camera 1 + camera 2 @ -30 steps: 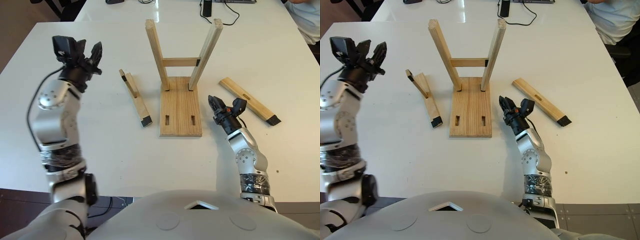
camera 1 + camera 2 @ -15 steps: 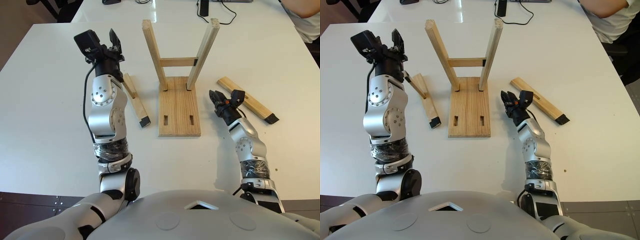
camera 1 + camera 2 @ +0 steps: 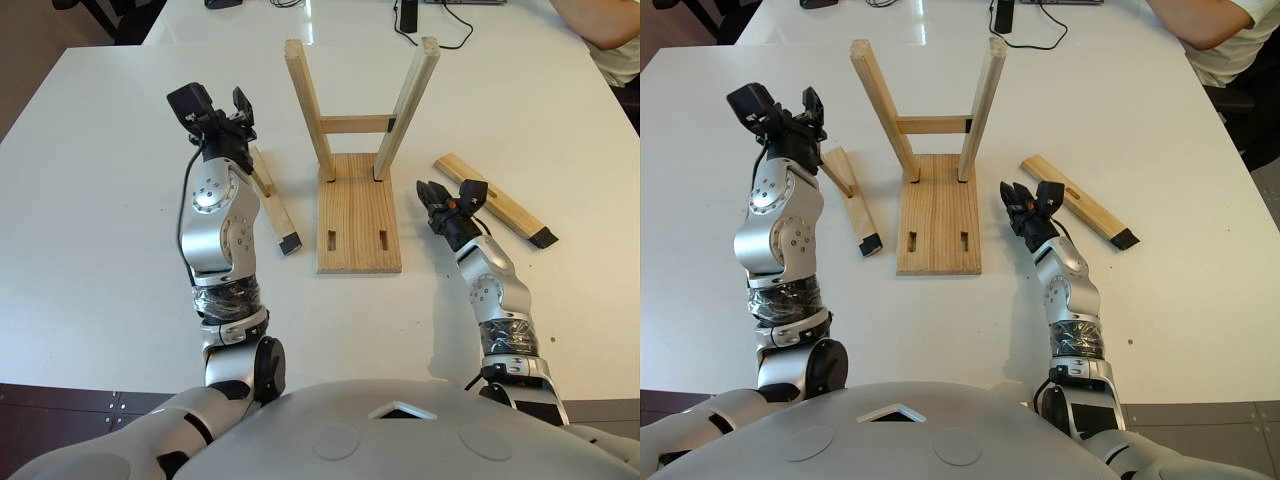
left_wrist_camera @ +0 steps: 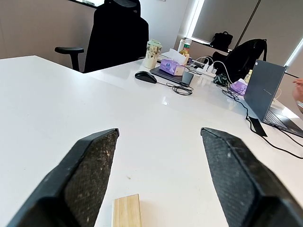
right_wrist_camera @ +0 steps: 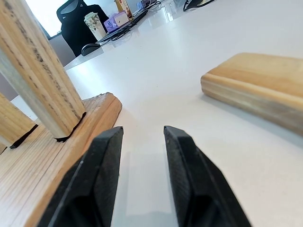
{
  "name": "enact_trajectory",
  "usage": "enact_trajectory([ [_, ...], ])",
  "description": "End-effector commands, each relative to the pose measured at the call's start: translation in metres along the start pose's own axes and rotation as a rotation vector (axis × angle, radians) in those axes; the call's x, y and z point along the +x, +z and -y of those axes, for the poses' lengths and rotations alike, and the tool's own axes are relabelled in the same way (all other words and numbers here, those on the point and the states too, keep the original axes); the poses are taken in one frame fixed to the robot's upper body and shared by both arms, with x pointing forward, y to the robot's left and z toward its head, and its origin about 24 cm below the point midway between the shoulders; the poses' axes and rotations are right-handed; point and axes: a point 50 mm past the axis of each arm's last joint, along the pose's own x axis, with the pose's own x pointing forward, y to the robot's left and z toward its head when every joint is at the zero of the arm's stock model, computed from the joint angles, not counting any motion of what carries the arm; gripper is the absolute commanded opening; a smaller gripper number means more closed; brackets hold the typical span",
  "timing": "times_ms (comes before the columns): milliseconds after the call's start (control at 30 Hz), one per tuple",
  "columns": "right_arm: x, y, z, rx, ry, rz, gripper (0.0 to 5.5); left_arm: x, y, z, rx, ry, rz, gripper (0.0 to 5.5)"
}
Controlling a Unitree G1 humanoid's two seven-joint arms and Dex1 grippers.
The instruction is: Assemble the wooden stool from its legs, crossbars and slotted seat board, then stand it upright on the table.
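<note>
Fingers (image 4: 90,175) spread, both grippers empty. Left gripper (image 3: 228,108) hovers over left leg (image 3: 274,205). Right gripper (image 3: 447,195) sits low, seemingly off the table (image 3: 100,200), between seat board (image 3: 358,225) and right leg (image 3: 497,202). Two fitted legs (image 3: 310,110) stand in the board.

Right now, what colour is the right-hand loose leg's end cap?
Black cap, best in the right eye view.

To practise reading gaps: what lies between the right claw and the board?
Only bare table lies between the right claw and the board, as both eye views show.
</note>
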Motion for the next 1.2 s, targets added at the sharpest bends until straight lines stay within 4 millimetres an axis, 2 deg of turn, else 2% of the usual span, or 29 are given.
enact_trajectory([
  [33, -0.008, -0.022, 0.006, 0.048, -0.04, -0.102, 1.58, -0.005, -0.029, -0.018, 0.023, 0.067, -0.117, 3.22],
  [133, -0.009, -0.023, 0.007, 0.049, -0.044, -0.106, 1.58, -0.009, -0.012, -0.016, 0.058, 0.066, 0.011, 3.22],
  [267, -0.015, -0.027, 0.006, 0.043, -0.035, -0.124, 1.58, -0.028, 0.029, -0.034, 0.185, 0.226, 0.277, 3.22],
  [367, -0.022, -0.032, 0.006, 0.046, -0.042, -0.136, 1.58, -0.046, 0.039, -0.047, 0.265, 0.318, 0.311, 3.22],
  [433, -0.026, -0.035, 0.007, 0.047, -0.047, -0.145, 1.58, -0.06, 0.029, -0.06, 0.289, 0.373, 0.229, 3.22],
  [533, -0.029, -0.039, 0.006, 0.047, -0.05, -0.152, 1.58, -0.077, -0.005, -0.078, 0.288, 0.42, 0.01, 3.22],
  [633, -0.03, -0.041, 0.003, 0.034, -0.042, -0.16, 1.58, -0.093, -0.04, -0.081, 0.22, 0.376, -0.214, 3.22],
  [700, -0.03, -0.042, 0.004, 0.02, -0.037, -0.169, 1.58, -0.101, -0.055, -0.084, 0.172, 0.382, -0.322, 3.22],
  [833, -0.033, -0.042, 0.005, 0.018, -0.044, -0.173, 1.58, -0.106, -0.067, -0.081, 0.13, 0.354, -0.425, 3.22],
  [1000, -0.036, -0.042, 0.009, 0.085, -0.089, -0.137, 1.58, -0.095, -0.072, -0.059, 0.158, 0.197, -0.477, 3.22],
  [1200, -0.026, -0.038, 0.013, 0.067, -0.102, -0.128, 1.58, -0.09, -0.081, -0.051, 0.151, 0.119, -0.548, 3.22],
])
